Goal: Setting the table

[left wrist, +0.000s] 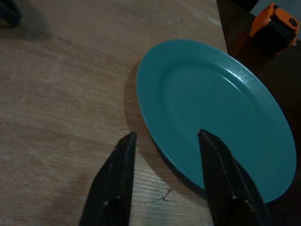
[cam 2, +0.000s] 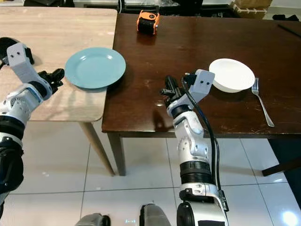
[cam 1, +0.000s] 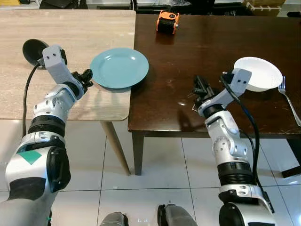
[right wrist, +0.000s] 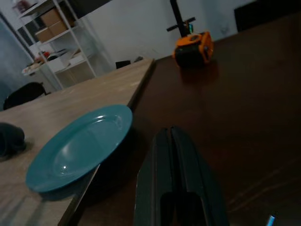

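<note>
A teal plate (cam 1: 119, 67) lies on the light wooden table (cam 1: 56, 42), its right rim overhanging the gap toward the dark table (cam 1: 211, 42). My left gripper (cam 1: 87, 78) is open at the plate's left rim; in the left wrist view the plate (left wrist: 221, 113) has one finger over its edge and the other finger beside it on the wood. My right gripper (cam 1: 201, 86) is shut and empty, hovering low over the dark table. A white bowl (cam 1: 258, 73) and a silver fork (cam 1: 289, 101) sit at the dark table's right.
An orange and black device (cam 1: 167, 21) stands at the back of the dark table. A black round object (cam 1: 33, 49) sits on the light table's left. Tiled floor (cam 1: 155, 165) lies in front of both tables.
</note>
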`<state>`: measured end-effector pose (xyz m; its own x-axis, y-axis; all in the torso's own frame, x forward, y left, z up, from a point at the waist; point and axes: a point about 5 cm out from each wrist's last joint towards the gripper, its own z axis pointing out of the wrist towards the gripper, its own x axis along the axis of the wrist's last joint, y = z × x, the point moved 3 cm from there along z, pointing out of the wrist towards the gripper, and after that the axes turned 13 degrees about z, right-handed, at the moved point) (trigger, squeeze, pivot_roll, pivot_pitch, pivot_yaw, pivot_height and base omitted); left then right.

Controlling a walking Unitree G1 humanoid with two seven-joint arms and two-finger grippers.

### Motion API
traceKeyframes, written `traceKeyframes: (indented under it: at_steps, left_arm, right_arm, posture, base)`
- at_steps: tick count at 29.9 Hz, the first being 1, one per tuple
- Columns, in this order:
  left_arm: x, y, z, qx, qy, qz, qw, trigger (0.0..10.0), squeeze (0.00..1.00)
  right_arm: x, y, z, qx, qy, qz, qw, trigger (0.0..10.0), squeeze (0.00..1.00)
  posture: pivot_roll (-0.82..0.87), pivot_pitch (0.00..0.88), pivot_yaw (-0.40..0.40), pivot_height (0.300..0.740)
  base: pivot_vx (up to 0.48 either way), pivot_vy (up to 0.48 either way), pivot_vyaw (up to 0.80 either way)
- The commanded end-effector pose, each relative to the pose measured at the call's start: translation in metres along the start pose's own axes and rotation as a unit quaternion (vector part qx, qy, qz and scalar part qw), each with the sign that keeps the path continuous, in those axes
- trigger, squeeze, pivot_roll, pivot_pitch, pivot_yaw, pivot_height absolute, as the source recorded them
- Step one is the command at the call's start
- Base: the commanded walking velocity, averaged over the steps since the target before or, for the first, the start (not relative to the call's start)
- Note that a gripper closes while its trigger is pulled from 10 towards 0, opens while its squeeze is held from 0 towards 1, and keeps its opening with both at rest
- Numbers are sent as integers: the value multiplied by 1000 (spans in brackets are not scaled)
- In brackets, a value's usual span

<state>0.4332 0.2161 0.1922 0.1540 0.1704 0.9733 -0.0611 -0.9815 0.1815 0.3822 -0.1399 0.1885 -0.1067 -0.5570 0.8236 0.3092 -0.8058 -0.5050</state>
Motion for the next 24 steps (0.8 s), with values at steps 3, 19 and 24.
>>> traceKeyframes:
  at_steps: [3,19,24]
  left_arm:
    - [-2,4,4,9,-5,-26,1000,10000,1000]
    - [-15,-15,1,67,-38,-62,995,10000,0]
    - [-19,-16,0,76,-47,-64,994,10000,0]
  right_arm:
    - [-12,-6,-2,20,-19,-50,998,10000,0]
    - [-20,-16,2,34,-24,-59,997,10000,0]
    - [-20,-19,4,40,-24,-60,997,10000,0]
  posture:
    - [51,129,52,740]
    - [78,140,27,740]
    - [80,151,24,740]
  base:
    - [0,0,0]
    - [0,0,0]
    - [0,0,0]
